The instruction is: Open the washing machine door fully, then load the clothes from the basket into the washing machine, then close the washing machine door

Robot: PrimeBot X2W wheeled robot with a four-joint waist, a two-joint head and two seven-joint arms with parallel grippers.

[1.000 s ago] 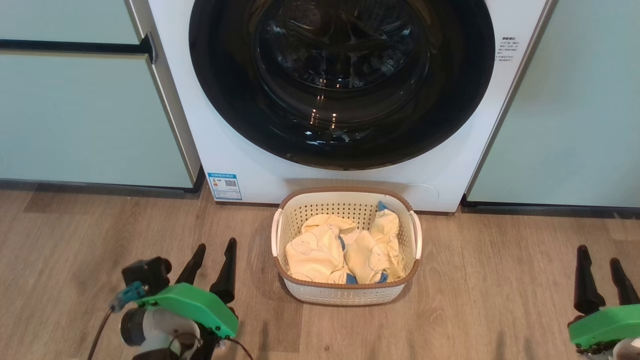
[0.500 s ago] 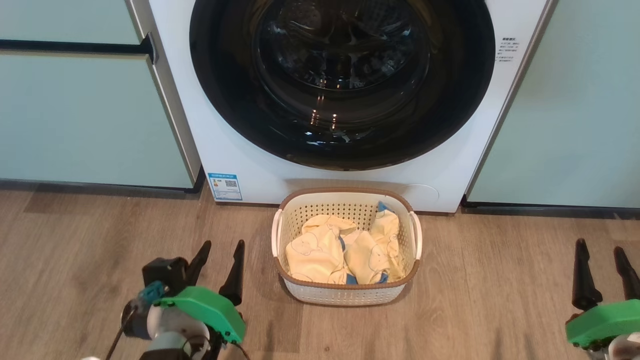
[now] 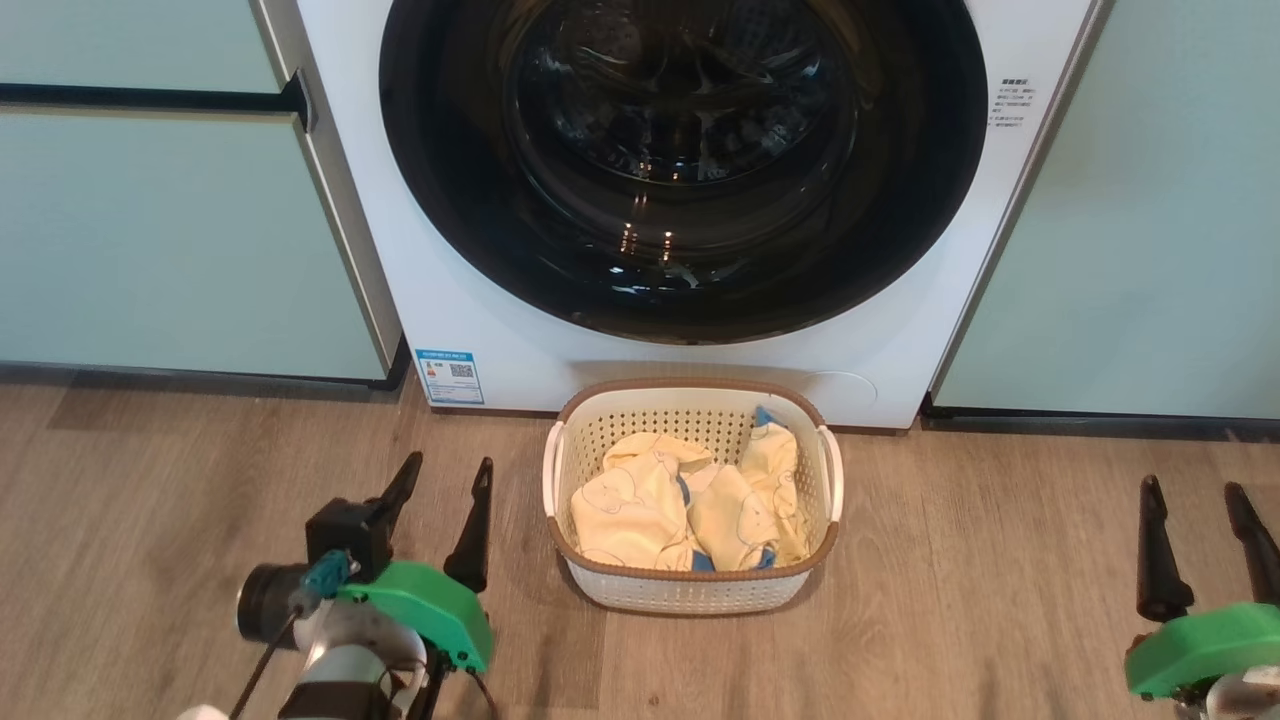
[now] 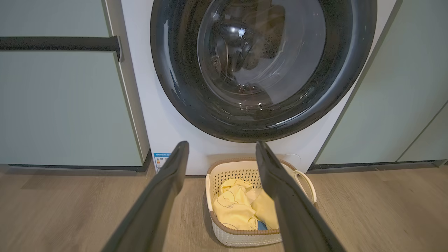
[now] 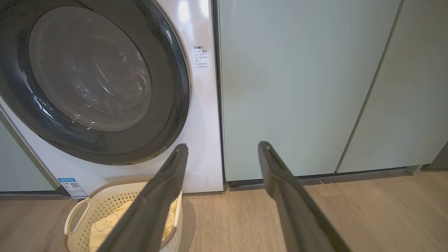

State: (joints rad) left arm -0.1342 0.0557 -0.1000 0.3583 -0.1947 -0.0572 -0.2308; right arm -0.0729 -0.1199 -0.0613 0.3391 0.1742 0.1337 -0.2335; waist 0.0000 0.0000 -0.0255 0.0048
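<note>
Nearest, my left pincer (image 3: 447, 468) and right pincer (image 3: 1190, 490) hang wide open, both empty. Farther on, between them, the basket (image 3: 690, 385) holds the clothes (image 3: 640, 500). Farthest, the washing machine door (image 3: 440, 200) is shut, so I judge every step remains.
</note>
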